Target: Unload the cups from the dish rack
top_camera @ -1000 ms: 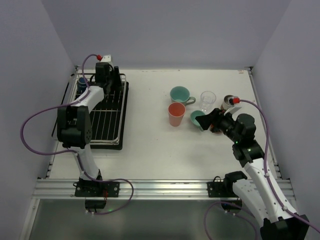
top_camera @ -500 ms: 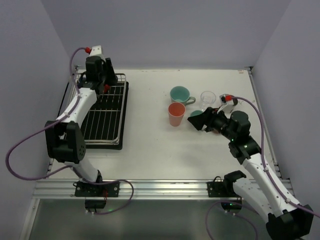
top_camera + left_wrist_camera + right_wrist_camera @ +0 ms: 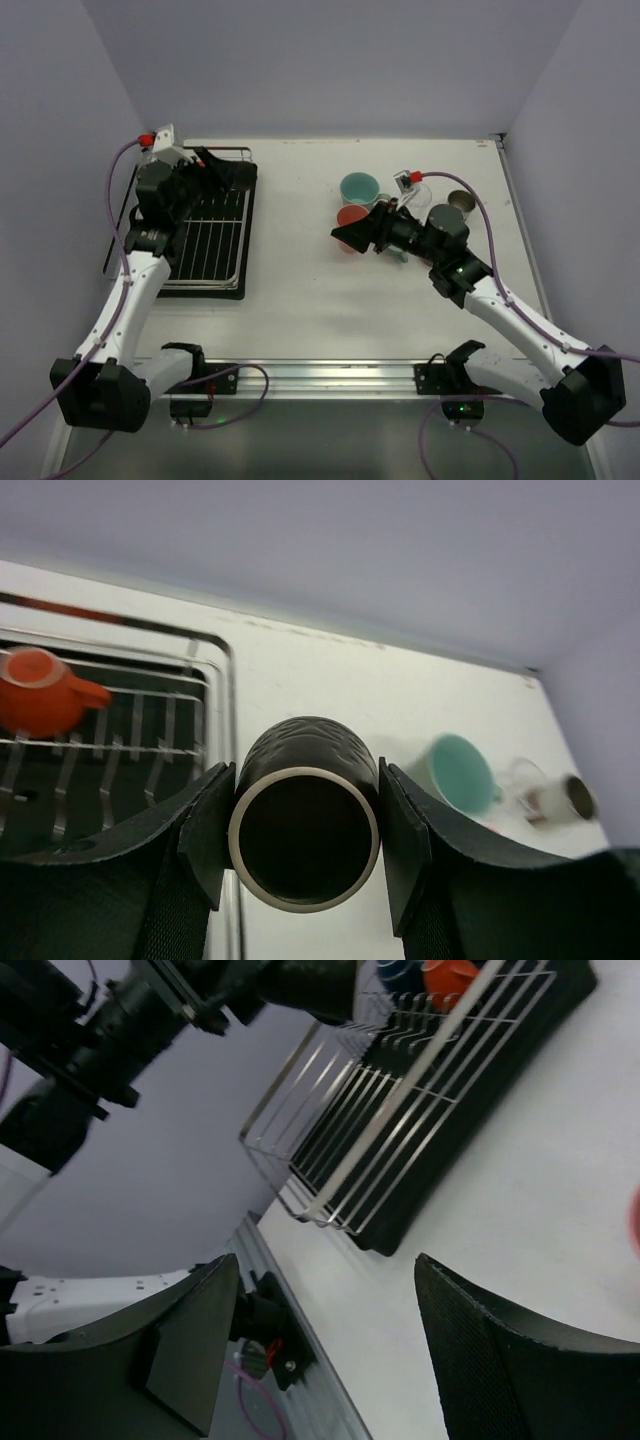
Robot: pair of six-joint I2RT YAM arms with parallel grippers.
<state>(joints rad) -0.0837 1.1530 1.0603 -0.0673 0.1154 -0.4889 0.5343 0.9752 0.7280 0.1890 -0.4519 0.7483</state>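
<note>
My left gripper (image 3: 305, 830) is shut on a black cup (image 3: 305, 815), which lies on its side with its base toward the camera. In the top view that cup (image 3: 228, 173) hangs above the far right corner of the dish rack (image 3: 205, 245). An orange cup (image 3: 40, 690) stays in the rack, and a blue cup (image 3: 400, 972) sits beside the orange cup (image 3: 450, 975). My right gripper (image 3: 347, 234) stands open and empty over the salmon tumbler (image 3: 349, 212). A teal mug (image 3: 358, 187), a clear glass (image 3: 422, 186) and a metal cup (image 3: 462, 203) stand on the table.
The rack (image 3: 400, 1130) rests on a black tray (image 3: 246, 230) at the table's left. My right arm (image 3: 440, 240) covers part of the group of set-down cups. The aluminium rail (image 3: 320, 375) runs along the near edge.
The left arm has lifted the black cup out of the rack's far end. The right gripper has moved left from the cups on the table to above the salmon tumbler.
</note>
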